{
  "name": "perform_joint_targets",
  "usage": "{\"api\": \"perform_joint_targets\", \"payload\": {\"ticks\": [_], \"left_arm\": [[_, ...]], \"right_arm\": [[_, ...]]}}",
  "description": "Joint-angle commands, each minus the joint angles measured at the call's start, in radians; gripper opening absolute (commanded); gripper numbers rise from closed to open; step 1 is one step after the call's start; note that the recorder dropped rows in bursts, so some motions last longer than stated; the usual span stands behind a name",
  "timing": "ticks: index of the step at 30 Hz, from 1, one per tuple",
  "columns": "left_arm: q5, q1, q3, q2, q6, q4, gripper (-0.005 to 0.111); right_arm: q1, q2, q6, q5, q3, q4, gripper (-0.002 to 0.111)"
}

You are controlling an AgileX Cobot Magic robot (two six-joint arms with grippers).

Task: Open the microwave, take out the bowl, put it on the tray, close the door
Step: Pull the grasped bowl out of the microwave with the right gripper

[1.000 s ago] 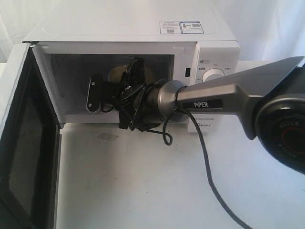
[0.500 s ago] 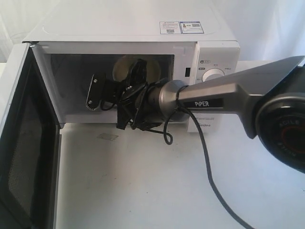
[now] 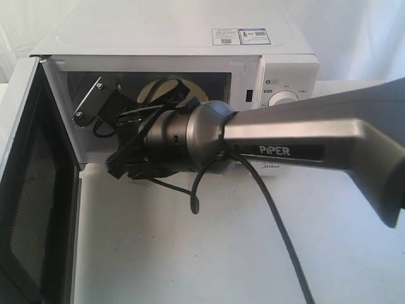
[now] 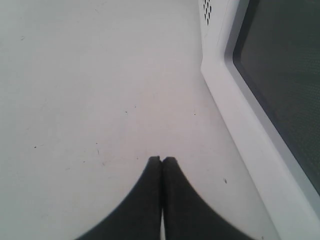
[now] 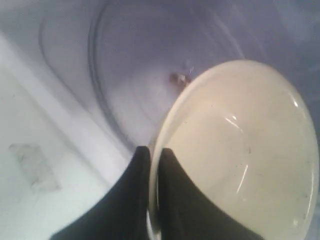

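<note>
The white microwave (image 3: 190,44) stands at the back with its door (image 3: 28,190) swung wide open to the left. My right gripper (image 5: 153,150) is shut on the rim of the cream-white bowl (image 5: 240,155), one finger inside and one outside. The bowl (image 3: 190,92) shows in the exterior view at the cavity mouth, tilted and mostly hidden behind my right arm's wrist (image 3: 183,136). In the right wrist view the glass turntable (image 5: 135,65) lies behind the bowl. My left gripper (image 4: 161,159) is shut and empty over the bare table beside the door (image 4: 280,85). No tray shows.
The control panel with its knob (image 3: 285,98) sits at the microwave's right. A black cable (image 3: 278,228) trails from my right arm across the white table (image 3: 190,253). A small clear patch (image 5: 32,165) lies on the table before the microwave.
My right arm has pulled back toward the camera and rolled; the bowl has risen and tilted at the cavity mouth, held by its rim.
</note>
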Motion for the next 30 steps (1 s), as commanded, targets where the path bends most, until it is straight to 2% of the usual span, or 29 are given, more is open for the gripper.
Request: {"api": "perform_joint_targets", "payload": {"ticks": [1, 6, 16, 26, 30], "left_arm": [[-0.001, 0.001, 0.003, -0.005, 0.001, -0.007, 0.000], [-0.001, 0.001, 0.003, -0.005, 0.001, -0.007, 0.000], [-0.001, 0.001, 0.003, -0.005, 0.001, -0.007, 0.000], [-0.001, 0.001, 0.003, -0.005, 0.001, -0.007, 0.000], [-0.001, 0.001, 0.003, -0.005, 0.001, -0.007, 0.000]], "right_arm": [[0.031, -0.036, -0.114, 0.099, 0.002, 0.199, 0.000], [0.063, -0.068, -0.204, 0.131, 0.068, 0.336, 0.000], [0.108, -0.211, -0.212, 0.136, 0.283, 0.433, 0.000], [0.110, -0.366, -0.199, 0.143, 0.560, 0.431, 0.000], [0.110, -0.403, -0.133, 0.174, 0.653, 0.412, 0.000]]}}
